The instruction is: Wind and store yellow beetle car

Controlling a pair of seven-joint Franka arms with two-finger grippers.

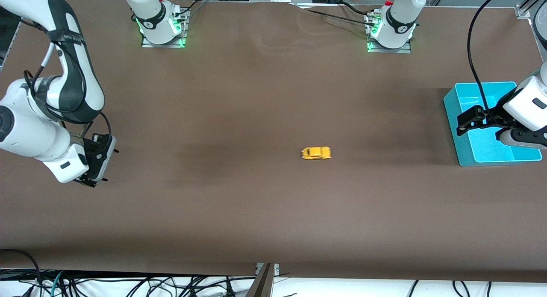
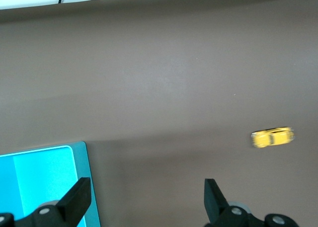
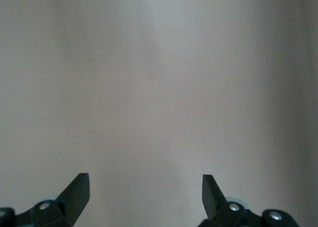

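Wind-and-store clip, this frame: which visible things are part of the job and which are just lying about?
Part of the job:
- yellow beetle car, alone mid-table
- turquoise bin, at the left arm's end, likely the storage spot
- left gripper, open over the bin's rim
- right gripper, open, moving over bare table at the right arm's end

Just lying about:
- loose cables off the table edge nearest the front camera
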